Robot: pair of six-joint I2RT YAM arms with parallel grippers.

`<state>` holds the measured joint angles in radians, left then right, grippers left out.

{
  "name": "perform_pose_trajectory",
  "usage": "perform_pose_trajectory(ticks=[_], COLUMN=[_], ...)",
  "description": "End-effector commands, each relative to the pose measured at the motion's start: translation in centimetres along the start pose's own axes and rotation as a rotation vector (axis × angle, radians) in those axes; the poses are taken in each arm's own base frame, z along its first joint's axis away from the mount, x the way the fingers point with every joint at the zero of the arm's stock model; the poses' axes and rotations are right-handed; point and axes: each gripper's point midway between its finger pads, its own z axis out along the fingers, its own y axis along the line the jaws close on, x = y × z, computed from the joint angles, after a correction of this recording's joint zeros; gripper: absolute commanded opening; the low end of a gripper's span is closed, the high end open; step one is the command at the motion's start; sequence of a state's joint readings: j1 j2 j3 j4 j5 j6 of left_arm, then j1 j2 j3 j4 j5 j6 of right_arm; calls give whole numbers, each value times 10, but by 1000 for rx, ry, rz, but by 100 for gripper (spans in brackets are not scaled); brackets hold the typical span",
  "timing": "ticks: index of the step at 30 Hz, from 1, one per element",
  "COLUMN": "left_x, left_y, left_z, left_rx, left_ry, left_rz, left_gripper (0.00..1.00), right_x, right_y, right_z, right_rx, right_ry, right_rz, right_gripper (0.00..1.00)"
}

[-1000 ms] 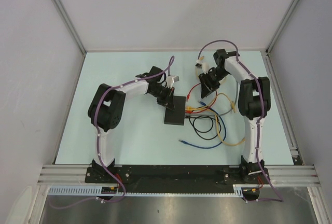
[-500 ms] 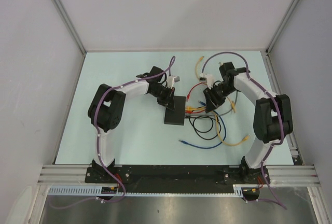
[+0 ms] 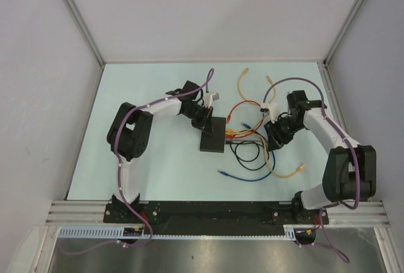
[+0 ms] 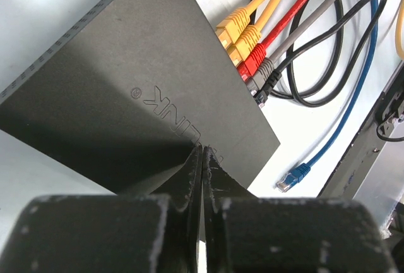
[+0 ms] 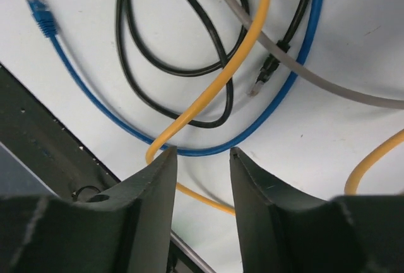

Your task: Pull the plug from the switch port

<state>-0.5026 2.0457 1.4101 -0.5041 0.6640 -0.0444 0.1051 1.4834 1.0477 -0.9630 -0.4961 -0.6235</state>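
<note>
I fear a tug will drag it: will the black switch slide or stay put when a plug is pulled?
The switch is a thin, flat box, likely light, so on the smooth table it may well slide. The left gripper, jaws shut, seems to press down on its top, which should help hold it.

Left wrist view, top face of the switch [image 4: 126,77]: lettering moulded into the matte black casing, seen upside down, reads "LINK", with a small circled mark after the K that is too small to make out. Whatever comes before the L is hidden behind the left gripper [image 4: 202,153]. Top and right wrist views: nothing legible.
</note>
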Motion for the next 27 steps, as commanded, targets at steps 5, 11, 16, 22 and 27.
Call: perform_pose_trajectory(ticks=[5, 11, 16, 22, 27], left_x=[16, 15, 18, 23, 22], left_y=[7, 4, 4, 5, 6], left_z=[7, 10, 9, 9, 9], left_rx=[-66, -63, -69, -77, -81], left_ry=[53, 58, 60, 66, 64], left_rz=[32, 40, 43, 39, 42], left_gripper=[2, 3, 3, 2, 2], right_x=[2, 35, 35, 35, 61], right_y=[-5, -30, -39, -37, -50], right_z=[-9, 13, 32, 57, 66], right_rx=[96, 151, 169, 182, 333], right_ry=[17, 178, 200, 253, 408], right_rz=[-55, 26, 47, 41, 27], right_gripper=[40, 38, 43, 44, 36])
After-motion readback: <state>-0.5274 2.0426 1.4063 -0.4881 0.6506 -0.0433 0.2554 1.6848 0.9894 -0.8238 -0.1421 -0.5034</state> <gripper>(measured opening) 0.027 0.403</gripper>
